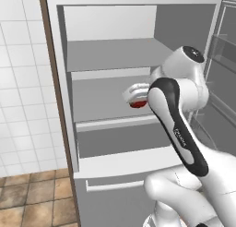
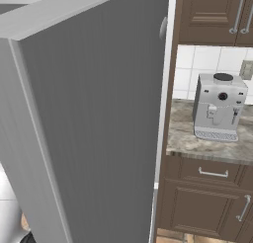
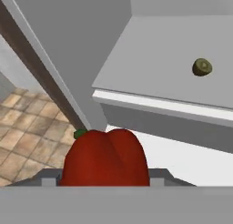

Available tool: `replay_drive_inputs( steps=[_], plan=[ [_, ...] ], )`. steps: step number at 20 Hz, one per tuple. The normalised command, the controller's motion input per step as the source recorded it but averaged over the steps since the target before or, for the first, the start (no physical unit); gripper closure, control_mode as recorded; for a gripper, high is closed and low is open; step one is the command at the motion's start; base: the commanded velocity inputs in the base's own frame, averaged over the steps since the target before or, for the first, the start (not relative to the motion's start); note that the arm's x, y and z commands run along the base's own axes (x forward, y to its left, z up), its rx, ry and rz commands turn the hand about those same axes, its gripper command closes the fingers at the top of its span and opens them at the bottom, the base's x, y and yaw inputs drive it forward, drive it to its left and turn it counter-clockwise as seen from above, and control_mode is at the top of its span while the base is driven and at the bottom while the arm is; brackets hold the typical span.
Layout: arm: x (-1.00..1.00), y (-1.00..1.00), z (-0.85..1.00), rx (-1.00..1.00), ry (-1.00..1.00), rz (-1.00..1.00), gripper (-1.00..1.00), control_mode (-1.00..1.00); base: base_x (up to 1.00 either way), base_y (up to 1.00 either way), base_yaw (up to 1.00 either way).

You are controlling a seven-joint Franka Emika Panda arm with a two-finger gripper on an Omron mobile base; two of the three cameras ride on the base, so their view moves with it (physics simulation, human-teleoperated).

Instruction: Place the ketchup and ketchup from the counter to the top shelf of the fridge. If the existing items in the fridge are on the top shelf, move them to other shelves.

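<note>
Hand view: red fruit nearest, seated between the fingers, green stem to one side.
Fingers: closed about halfway, holding the red fruit; its flanks hide most of both tips.
Location: left base view puts the fruit under the hand, in front of the open fridge, above the second slab and below the top shelf.
Handling: my read is light, smooth waxy skin, lobed, bruises if squeezed. Grip across the widest part, low force, keep off the stem. May roll once set down.
Further in: olive fruit lies alone on a grey shelf, well apart from the fingers; can't tell which level.
Writing: small white lettering on the arm's dark link, too blurred to read. No labels on either fruit.
</note>
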Motion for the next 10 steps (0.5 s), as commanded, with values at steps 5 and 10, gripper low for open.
replay_drive_inputs(
  steps=[5,10],
  plan=[
    [0.89,0.07,-0.79,0.00,0.02,-0.04,1.00,-1.00,0.00,0.00,0.00],
    [0.89,0.04,-0.52,-0.01,0.00,-0.10,1.00,-1.00,0.00,0.00,0.00]
  ],
)
